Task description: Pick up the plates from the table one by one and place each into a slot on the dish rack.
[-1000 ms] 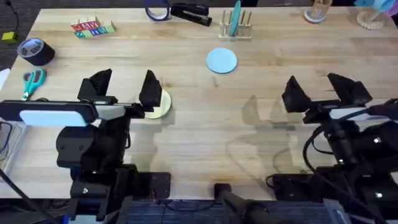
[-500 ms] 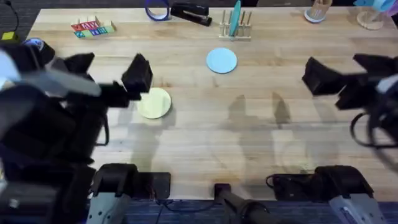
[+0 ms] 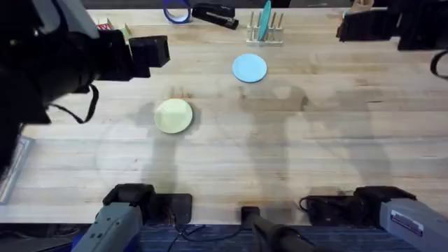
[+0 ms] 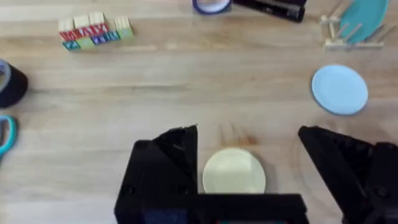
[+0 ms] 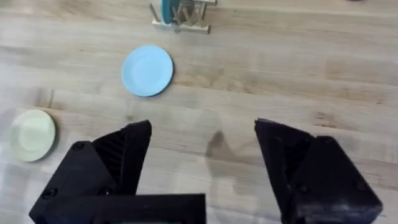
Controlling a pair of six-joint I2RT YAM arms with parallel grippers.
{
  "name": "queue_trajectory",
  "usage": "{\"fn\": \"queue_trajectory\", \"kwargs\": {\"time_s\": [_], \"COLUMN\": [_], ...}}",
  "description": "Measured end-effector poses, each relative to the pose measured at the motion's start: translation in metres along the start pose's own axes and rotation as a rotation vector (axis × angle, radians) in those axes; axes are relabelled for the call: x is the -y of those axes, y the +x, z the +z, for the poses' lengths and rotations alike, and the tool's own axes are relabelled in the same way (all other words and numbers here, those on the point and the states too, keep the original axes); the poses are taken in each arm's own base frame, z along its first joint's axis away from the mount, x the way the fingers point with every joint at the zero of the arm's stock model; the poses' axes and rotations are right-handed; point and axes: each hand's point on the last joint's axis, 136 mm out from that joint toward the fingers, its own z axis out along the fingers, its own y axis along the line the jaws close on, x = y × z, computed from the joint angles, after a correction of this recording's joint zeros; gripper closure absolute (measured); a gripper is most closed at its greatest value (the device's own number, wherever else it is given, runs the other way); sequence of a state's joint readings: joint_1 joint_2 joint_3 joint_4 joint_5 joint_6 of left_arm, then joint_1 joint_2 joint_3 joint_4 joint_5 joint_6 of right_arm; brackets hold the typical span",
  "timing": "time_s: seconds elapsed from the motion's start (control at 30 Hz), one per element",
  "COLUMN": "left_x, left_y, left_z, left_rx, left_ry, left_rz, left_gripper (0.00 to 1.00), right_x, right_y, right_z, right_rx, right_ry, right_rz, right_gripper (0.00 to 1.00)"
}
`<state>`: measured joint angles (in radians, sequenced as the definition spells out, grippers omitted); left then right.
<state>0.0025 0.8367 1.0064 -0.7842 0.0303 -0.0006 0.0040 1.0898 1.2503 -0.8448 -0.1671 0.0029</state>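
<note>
- Nearest the arms' bases, the cream-yellow plate [image 3: 173, 115] lies flat on the table [image 3: 280, 168], left of centre. Being round, it has no long axis; its face points straight up. It is not yet picked up.
- In the left wrist view, that same plate sits between the black fingers [image 4: 174, 162] of the left gripper [image 4: 249, 158], which stands wide apart and holds nothing (it looks to be lined up over this plate, so I judge this one is next).
- The right gripper [image 5: 202, 158] is likewise spread wide and empty, above bare wood, with no plate between its fingers.
- Farther out, the light blue plate [image 3: 249, 68] also lies flat, face up, well apart from the yellow one and near the dish rack [image 3: 265, 33]; it too is left to do.
- At the far edge, the rack stands upright on its base, and a teal plate [image 3: 266, 19] already stands on edge between its pegs, its face turned sideways.
- So one plate is racked and two are still on the table; each needs tipping from flat to upright before it can slide into a slot.
</note>
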Motion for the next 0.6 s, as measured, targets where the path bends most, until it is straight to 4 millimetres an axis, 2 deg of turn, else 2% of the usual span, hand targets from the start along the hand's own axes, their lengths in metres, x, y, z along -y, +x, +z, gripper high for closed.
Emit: {"fn": "queue_trajectory", "kwargs": {"time_s": [0.1,0.27,0.6], "left_x": [0.0,0.001,0.002], "left_y": [0.001,-0.008,0.013], "left_z": [0.002,0.004,0.001], "left_rx": [-0.074,-0.081,-0.168], "left_ry": [0.003,0.005,0.014], "left_rz": [-0.002,-0.003,-0.007], "left_gripper": [0.008,0.009,0.009], "right_x": [-0.002,-0.005,-0.005], "right_y": [-0.008,-0.015,-0.015], "right_z": [0.002,-0.001,-0.001], "right_rx": [-0.009,0.006,0.006], "right_ry": [-0.009,-0.017,-0.017], "right_rz": [-0.001,-0.008,-0.008], "right_gripper": [0.007,0.006,0.006]}}
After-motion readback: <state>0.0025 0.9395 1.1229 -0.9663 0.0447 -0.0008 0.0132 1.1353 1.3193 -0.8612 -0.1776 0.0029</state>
